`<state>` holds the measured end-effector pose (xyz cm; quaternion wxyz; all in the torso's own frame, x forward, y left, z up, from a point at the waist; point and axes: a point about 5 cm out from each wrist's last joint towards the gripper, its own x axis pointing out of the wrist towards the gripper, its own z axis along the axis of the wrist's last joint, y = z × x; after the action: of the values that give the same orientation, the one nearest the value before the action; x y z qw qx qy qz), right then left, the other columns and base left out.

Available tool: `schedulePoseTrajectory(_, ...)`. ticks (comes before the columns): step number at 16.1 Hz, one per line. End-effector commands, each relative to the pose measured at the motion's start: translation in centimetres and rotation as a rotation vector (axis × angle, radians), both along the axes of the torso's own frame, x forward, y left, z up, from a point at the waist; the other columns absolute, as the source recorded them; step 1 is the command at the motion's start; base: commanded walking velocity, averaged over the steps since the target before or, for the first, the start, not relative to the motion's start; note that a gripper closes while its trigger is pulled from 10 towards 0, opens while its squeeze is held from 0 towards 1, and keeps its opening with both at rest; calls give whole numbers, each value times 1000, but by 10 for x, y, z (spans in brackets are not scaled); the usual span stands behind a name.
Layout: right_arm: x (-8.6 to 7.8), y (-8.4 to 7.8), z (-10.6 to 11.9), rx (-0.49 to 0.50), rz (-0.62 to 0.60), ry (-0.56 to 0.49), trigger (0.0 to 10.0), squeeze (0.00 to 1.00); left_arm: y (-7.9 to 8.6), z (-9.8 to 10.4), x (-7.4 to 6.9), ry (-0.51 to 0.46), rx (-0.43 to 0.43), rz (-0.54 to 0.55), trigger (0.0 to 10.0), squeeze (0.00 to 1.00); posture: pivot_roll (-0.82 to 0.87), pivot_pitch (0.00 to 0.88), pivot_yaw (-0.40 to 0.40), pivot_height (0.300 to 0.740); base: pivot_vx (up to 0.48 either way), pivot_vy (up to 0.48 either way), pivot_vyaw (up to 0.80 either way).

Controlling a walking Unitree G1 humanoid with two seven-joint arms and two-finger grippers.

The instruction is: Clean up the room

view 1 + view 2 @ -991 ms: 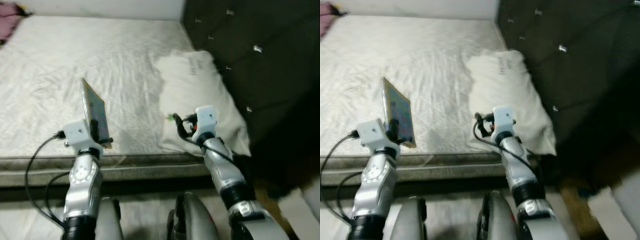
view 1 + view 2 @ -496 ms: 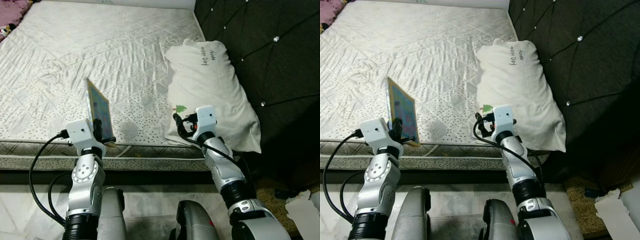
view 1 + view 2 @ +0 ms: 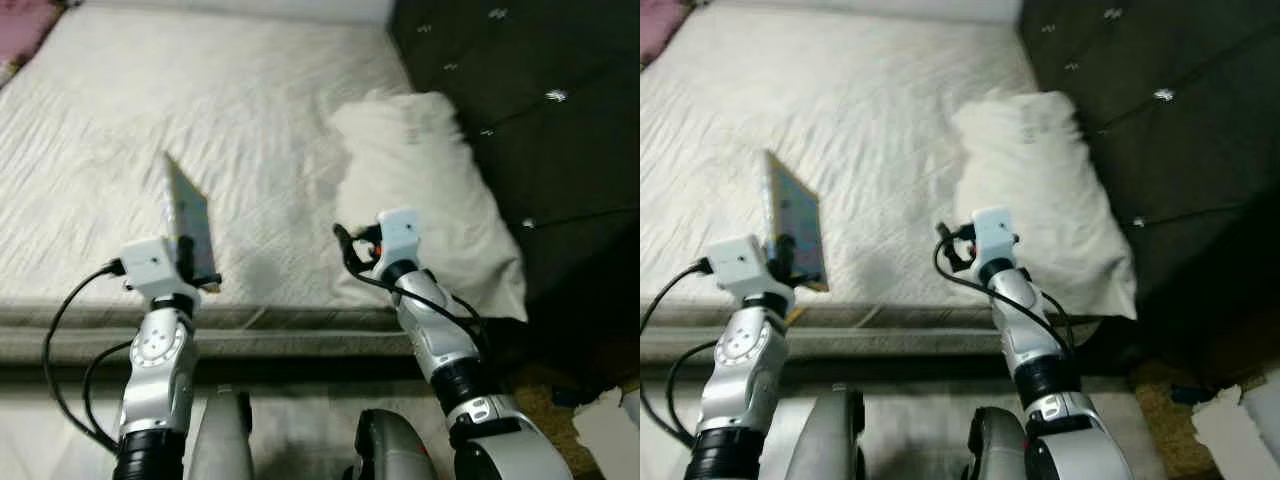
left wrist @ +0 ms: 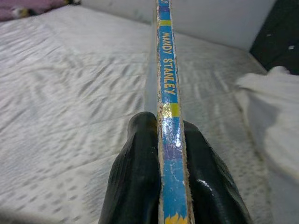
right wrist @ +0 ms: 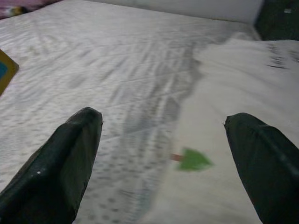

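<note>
While left hand pinches upright book, right hand spread near pillow.

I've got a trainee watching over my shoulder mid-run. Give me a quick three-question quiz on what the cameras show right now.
1. True or false: the left gripper has its fingers shut on a thin book, held on edge above the mattress.
2. Multiple choice: the right gripper is (A) shut on the pillow, (B) open, over the pillow's edge, (C) shut on the book.
3. Short answer: what small coloured thing lies on the white pillow between the right gripper's fingers in the right wrist view?

Key
1. True; the spine sits between the two fingers.
2. B.
3. A small green tree-shaped mark; whether printed or loose, I cannot tell.
</note>
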<state>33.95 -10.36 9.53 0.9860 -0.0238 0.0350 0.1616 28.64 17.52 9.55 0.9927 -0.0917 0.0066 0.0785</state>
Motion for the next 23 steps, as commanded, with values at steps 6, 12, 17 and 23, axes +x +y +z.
schedulePoseTrajectory(6,0,-10,-2,-15,-22,8,10000,0,-15,8,4,-35,-32,-57,10000,0,40,80,-45,640,279,0,0)
schedulePoseTrajectory(12,0,-9,-2,-7,-11,8,10000,0,-19,3,14,20,-78,-79,10000,0,40,75,-47,595,0,0,0)
schedulePoseTrajectory(17,0,-12,-2,0,-23,11,10000,0,-18,5,32,64,-208,-95,10000,0,32,79,-49,595,0,0,0)
schedulePoseTrajectory(23,-1,-17,0,-6,-55,-3,10000,0,-13,5,53,169,-266,-172,10000,0,14,89,-53,595,0,0,0)
